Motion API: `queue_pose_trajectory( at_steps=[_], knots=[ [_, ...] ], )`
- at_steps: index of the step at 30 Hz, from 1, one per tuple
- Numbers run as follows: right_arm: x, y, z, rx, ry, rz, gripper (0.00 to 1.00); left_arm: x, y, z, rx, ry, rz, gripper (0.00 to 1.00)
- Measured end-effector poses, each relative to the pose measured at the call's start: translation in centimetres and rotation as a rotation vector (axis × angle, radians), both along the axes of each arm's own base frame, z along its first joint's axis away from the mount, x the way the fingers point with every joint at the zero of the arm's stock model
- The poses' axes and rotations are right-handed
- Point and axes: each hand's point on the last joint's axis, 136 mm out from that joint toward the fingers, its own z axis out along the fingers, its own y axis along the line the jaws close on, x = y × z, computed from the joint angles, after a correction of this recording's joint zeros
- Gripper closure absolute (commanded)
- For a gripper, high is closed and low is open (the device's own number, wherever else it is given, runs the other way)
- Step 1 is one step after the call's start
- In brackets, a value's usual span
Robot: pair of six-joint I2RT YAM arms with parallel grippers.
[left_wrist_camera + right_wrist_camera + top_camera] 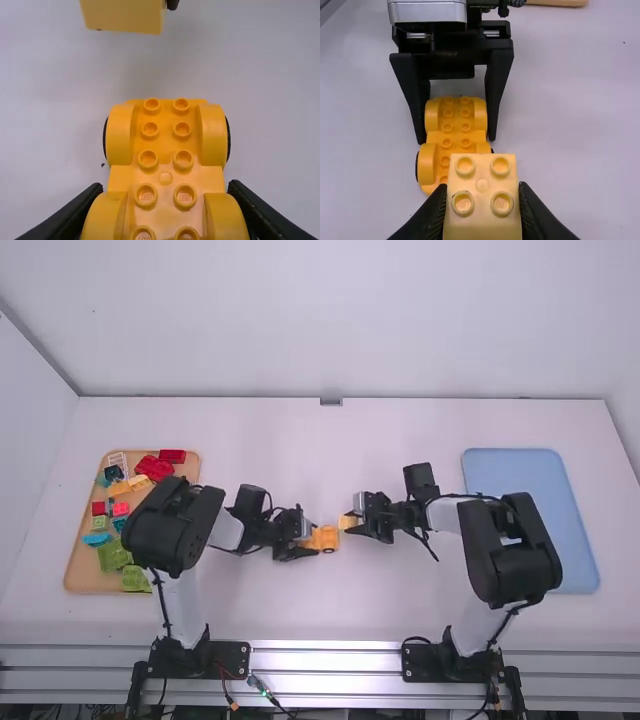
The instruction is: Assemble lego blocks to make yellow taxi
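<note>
White desk (320,455) with a taxi assembly judged to be at an early stage: wheeled base held, body brick unattached.
Near the desk's middle, the yellow wheeled base (165,172) is clasped between the fingers of the left gripper (457,139), its studs bare; the four-studded yellow brick (482,200) is pinched by the right gripper (482,187), near the base's free end but apart from it. Joining of the two is judged to remain; whether further blocks are required cannot be told.
</note>
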Motion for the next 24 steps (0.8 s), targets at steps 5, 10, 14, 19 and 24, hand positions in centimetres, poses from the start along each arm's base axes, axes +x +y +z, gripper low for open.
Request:
queue_pose_trajectory(
  at_steps=[5, 10, 14, 19, 24],
  knots=[
    [-0.5, 0.8, 0.0, -0.003, 0.0, 0.025, 0.73, 0.3, -0.1, 0.0, 0.019, -0.001, -0.035, 0.48],
    [-1.2, 2.1, -0.3, -0.026, -0.015, 0.06, 0.76, 1.9, -0.3, 0.3, 0.035, -0.046, -0.04, 0.47],
    [-1.0, 2.7, -0.5, -0.044, -0.014, 0.048, 0.76, 2.8, -0.8, 0.2, 0.007, -0.04, -0.051, 0.46],
    [-0.7, 3.0, -0.9, -0.075, -0.014, 0.027, 0.76, 2.7, -1.3, 0.2, -0.034, -0.022, -0.074, 0.43],
    [-0.1, 3.1, -1.0, -0.093, -0.02, -0.003, 0.76, 2.5, -1.3, 0.2, -0.042, -0.016, -0.08, 0.42]
  ],
)
